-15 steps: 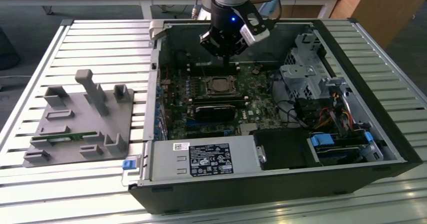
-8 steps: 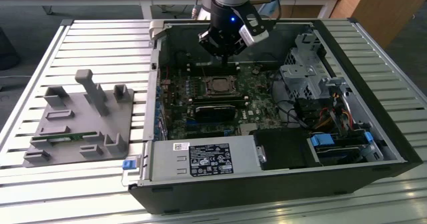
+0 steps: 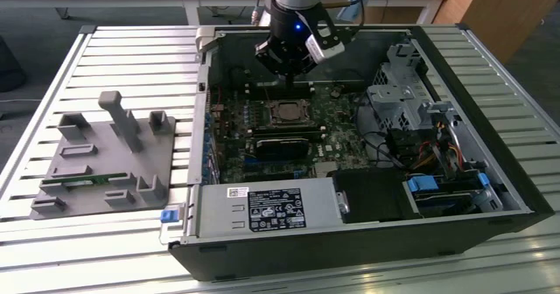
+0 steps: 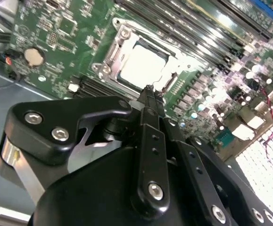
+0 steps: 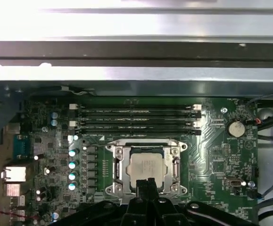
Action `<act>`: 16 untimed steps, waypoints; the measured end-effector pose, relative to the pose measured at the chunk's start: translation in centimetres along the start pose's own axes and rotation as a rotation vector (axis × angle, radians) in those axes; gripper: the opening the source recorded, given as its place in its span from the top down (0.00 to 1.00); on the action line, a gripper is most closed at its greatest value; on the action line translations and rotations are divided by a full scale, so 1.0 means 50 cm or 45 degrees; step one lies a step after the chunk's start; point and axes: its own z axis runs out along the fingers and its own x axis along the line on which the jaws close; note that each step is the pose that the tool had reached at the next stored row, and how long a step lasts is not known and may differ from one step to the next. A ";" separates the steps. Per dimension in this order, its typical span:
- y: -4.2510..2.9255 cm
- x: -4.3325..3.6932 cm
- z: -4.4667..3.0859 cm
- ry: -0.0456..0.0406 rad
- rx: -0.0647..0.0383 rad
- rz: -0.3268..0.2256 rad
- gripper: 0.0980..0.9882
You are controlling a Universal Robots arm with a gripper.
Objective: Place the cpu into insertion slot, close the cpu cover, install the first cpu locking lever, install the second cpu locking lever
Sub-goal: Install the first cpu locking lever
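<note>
Nearest the lens in the second wrist view, the black gripper (image 4: 148, 92): fingers pressed together into one narrow blade, nothing seen between them, the bulk of its body blocking the near part of the board. Just past the tips, contact or a gap impossible to tell, the cpu (image 5: 148, 165), silver top up, seated in the insertion slot (image 5: 112, 149). Around it, lying flat, the cpu cover (image 5: 119, 165), near edge cut off behind the fingertips. Locking levers hard to tell from the frame's edges. Farther on, long black memory slots (image 5: 136, 120) and a coin cell (image 5: 235, 128). Beyond, the pale case wall (image 5: 136, 73). In the exterior view, gripper low inside the open computer case (image 3: 262, 254), over the socket. Grey fixture (image 3: 105, 156) well apart at the exterior view's left, on the slatted table (image 3: 131, 44).
</note>
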 end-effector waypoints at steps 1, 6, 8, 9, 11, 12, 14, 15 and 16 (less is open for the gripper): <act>0.000 0.005 0.001 0.000 0.000 0.000 0.99; -0.001 0.021 0.002 0.000 0.000 0.000 0.99; -0.001 0.025 0.003 0.000 0.000 0.000 0.99; -0.001 0.029 0.003 0.000 0.000 0.000 0.99; -0.001 0.039 0.003 0.000 0.000 0.000 0.99; -0.001 0.044 0.004 0.000 0.000 0.000 0.99; -0.001 0.055 0.005 0.000 0.000 0.000 0.99; -0.001 0.060 0.005 -0.001 0.000 0.000 0.99; -0.001 0.064 0.006 0.000 0.000 0.000 0.99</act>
